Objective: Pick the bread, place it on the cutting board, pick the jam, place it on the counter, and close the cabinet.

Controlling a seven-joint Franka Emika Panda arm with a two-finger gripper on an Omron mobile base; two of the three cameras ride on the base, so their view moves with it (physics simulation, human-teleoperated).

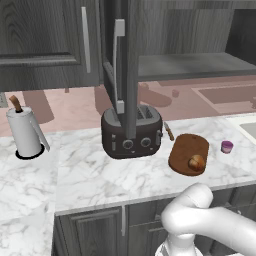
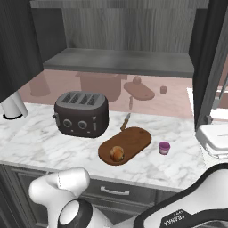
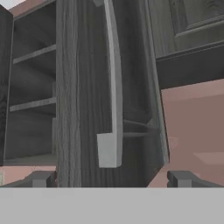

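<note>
Standing open, cabinet (image 2: 120, 62) shelf bare; bread (image 2: 117, 153) on cutting board (image 2: 133, 140).

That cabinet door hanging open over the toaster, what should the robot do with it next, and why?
Probably push the cabinet door shut. The bread already sits on the cutting board and the jam stands on the counter. The open gripper faces the door's handle.

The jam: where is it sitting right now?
The jam stands on the counter, just right of the cutting board holding the bread.
</note>
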